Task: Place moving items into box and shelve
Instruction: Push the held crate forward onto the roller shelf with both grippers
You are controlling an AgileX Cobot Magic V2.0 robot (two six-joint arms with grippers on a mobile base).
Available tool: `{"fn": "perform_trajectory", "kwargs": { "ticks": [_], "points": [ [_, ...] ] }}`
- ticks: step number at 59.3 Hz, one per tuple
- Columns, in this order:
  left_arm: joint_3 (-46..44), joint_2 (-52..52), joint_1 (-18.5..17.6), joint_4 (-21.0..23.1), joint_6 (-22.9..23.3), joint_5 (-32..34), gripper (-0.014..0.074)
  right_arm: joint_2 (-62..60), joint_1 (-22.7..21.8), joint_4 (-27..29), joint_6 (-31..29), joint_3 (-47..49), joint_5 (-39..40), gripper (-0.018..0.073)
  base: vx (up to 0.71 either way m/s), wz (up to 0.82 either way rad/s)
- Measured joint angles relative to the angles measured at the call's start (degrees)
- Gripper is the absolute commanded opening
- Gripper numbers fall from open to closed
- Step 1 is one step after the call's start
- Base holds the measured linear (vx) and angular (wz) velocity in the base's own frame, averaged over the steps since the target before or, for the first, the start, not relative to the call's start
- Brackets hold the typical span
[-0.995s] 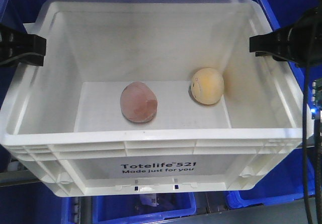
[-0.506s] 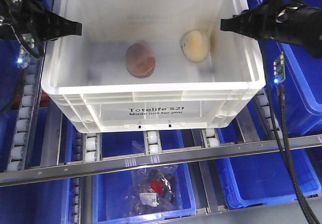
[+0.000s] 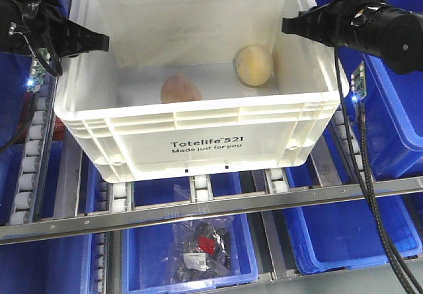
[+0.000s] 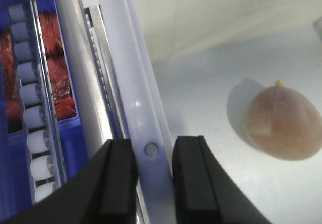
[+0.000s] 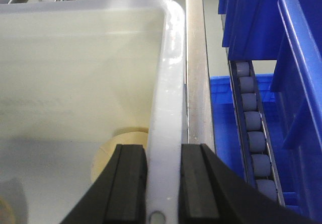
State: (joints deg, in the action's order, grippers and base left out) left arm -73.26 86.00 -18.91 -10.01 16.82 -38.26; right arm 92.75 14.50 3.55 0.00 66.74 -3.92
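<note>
- The left gripper (image 4: 152,181) straddles the white rim of the box (image 4: 132,98), one black finger (image 4: 116,183) outside the wall and the other inside; both sit against the rim.
- A small round hole shows in the rim between the fingers.
- The dull pink ball (image 4: 283,124) lies on the pale box floor, well apart from the gripper, with seamed panels and a tiny yellowish speck at its top.
- Outside the wall run a metal rail (image 4: 83,83) and a row of grey rollers (image 4: 31,103).
- Something reddish lies in a blue bin (image 4: 70,148) beside the rollers.
</note>
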Motion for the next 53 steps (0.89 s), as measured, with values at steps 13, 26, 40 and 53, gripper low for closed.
{"fn": "perform_trajectory", "kwargs": {
  "ticks": [13, 26, 40, 53],
  "points": [
    [0.06, 0.23, -0.64, 0.36, -1.05, -0.69, 0.048, 0.36, 0.52, -0.19, 0.0, 0.0, -1.16, 0.0572, 0.0, 0.0],
    [0.32, 1.32, -2.06, 0.06, -0.6, 0.62, 0.0612, 1.16, 1.5, -0.32, -0.83, 0.01, -1.48, 0.0678, 0.0, 0.0],
    [0.32, 1.32, -2.18, 0.22, -0.35, 1.12, 0.0589, 1.16, 1.5, -0.38, -1.0, -0.05, -1.78, 0.063, 0.0, 0.0],
    [0.32, 1.32, -2.18, 0.22, -0.35, 1.12, 0.0577, 1.16, 1.5, -0.51, -1.19, -0.05, -1.25, 0.0549, 0.0, 0.0]
  ]
}}
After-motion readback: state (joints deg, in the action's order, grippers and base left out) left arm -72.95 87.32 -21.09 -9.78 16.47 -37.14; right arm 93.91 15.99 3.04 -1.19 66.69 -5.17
